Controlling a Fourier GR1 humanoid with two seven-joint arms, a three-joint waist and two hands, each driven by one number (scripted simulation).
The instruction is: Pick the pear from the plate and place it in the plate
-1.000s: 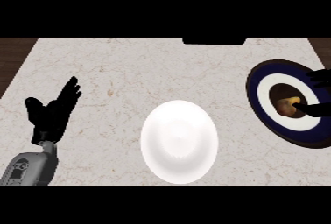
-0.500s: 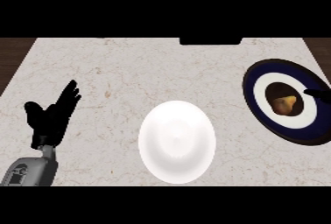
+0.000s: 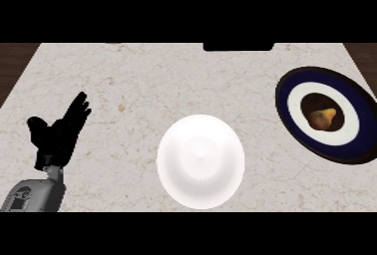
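as seen from the head view, the pear lies at the dark centre of the blue-and-white ringed plate, which sits at the counter's right side. nothing touches the pear (its yellow-brown surface shows uncovered). the plain white plate rests near the middle of the marbled counter, well apart from the ringed plate. the left hand shows at the view's left over the counter, resting with its fingers straight and pointing up, thumb spread to the side, holding nothing. the right hand does not show.
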